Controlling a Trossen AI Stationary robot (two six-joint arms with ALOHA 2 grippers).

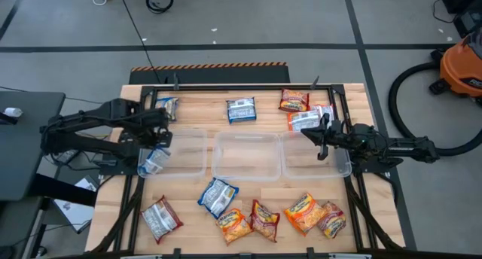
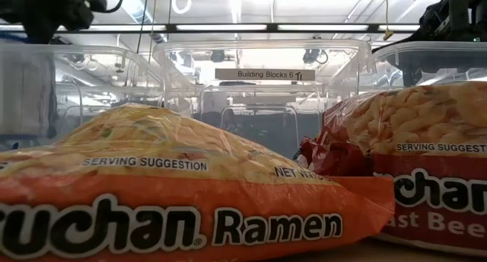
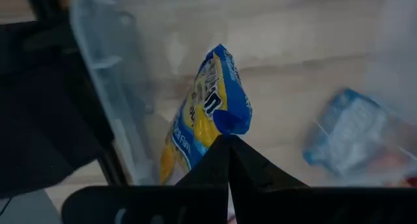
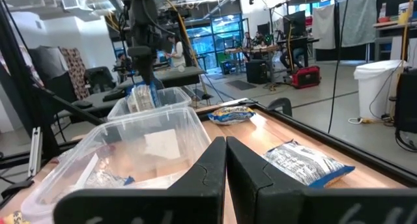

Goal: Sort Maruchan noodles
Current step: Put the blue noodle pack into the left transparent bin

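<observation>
My left gripper (image 1: pixel 158 141) is shut on a blue-and-white noodle packet (image 1: pixel 154 162) at the left clear bin's (image 1: pixel 188 150) near-left corner. My right gripper (image 4: pixel 226 146) is shut and empty above the right bin (image 1: pixel 337 163). Two blue packets (image 1: pixel 241 109) (image 1: pixel 167 106), an orange-red one (image 1: pixel 294 100) and a red-and-silver one (image 1: pixel 307 120) lie flat along the table's far side. Along the near side lie a red-silver packet (image 1: pixel 160 217), a blue one (image 1: pixel 218 196) and several orange and red ones (image 1: pixel 303 212). My left gripper pinches the blue-and-white packet by its upper end (image 3: pixel 225 126) between the two fingers, coming from above and pointing down. The packet (image 4: pixel 140 97) hangs below the fingers, lifted off the table, next to the left bin's wall (image 3: pixel 98 61). Whether its lower end touches the bin, I cannot tell.
Three clear bins stand in a row across the table's middle; the centre one (image 1: pixel 246 155) holds nothing. A black frame runs along the table's edges (image 1: pixel 226 86). In the low view an orange packet and a dark red one fill the foreground. An orange vacuum (image 1: pixel 463 67) stands beyond the right edge.
</observation>
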